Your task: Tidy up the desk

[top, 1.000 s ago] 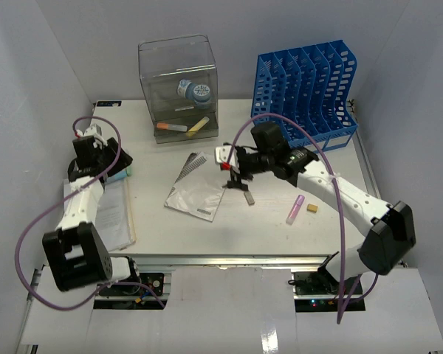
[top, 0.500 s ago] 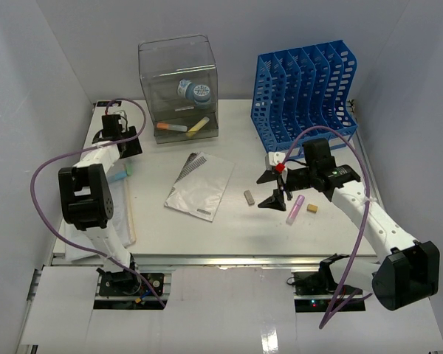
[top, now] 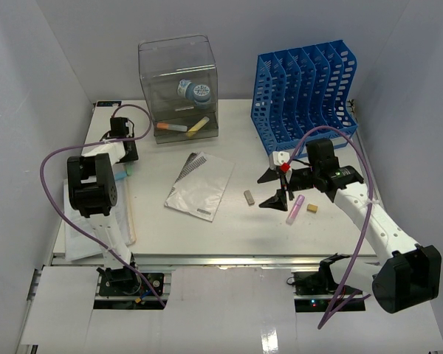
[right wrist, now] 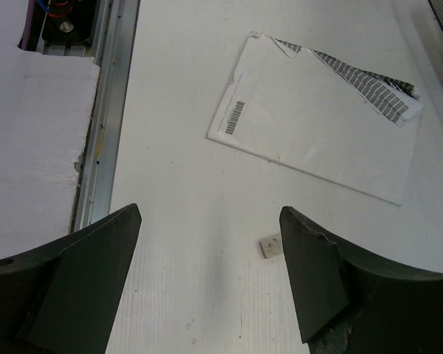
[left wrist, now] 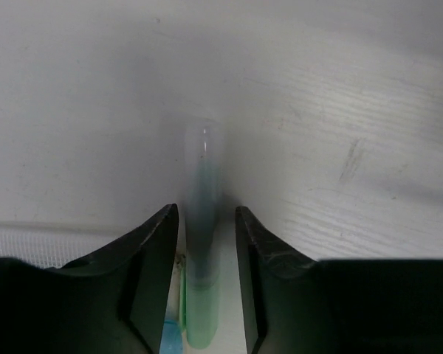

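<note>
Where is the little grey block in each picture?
Top external: the little grey block lies on the desk, just right of the white booklet.
Left wrist: not in it.
Right wrist: low, near the middle of the picture, below the booklet.
Shared landmark: the white booklet, seen in the top external and right wrist views.
</note>
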`<state>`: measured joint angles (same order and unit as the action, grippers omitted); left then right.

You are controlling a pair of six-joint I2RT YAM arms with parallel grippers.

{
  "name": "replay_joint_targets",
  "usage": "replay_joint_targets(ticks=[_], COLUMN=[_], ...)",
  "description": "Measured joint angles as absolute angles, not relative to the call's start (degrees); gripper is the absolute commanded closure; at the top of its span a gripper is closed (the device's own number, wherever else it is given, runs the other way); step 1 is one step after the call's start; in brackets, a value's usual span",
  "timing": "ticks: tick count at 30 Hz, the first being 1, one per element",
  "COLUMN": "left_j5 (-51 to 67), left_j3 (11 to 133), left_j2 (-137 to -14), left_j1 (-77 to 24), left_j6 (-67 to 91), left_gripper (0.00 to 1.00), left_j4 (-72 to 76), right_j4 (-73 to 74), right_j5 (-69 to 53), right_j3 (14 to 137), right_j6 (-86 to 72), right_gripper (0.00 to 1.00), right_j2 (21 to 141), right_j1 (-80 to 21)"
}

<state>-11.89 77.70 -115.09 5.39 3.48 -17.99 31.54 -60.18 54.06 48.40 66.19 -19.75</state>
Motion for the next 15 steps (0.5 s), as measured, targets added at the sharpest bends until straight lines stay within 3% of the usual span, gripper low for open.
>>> replay_joint_targets(ticks=[9,15], left_j5=[-9.31,-1.42], left_j3=[77.71,71.86], left_j2=[-115.17,-109.68], left_j1=[5.40,5.39], left_j6=[6.49,14.70], left_gripper=[0.91,1.00], left_j4=[-17.87,-15.74], right_j4=[31.55,31.55], right_j5=[-60.33,-60.60], right_j3=[53.79,53.78], right_j6=[48.39,48.40], right_gripper=[0.18,0.18], right_j2=[66.31,66.37], right_j1=[-17.24,-15.67])
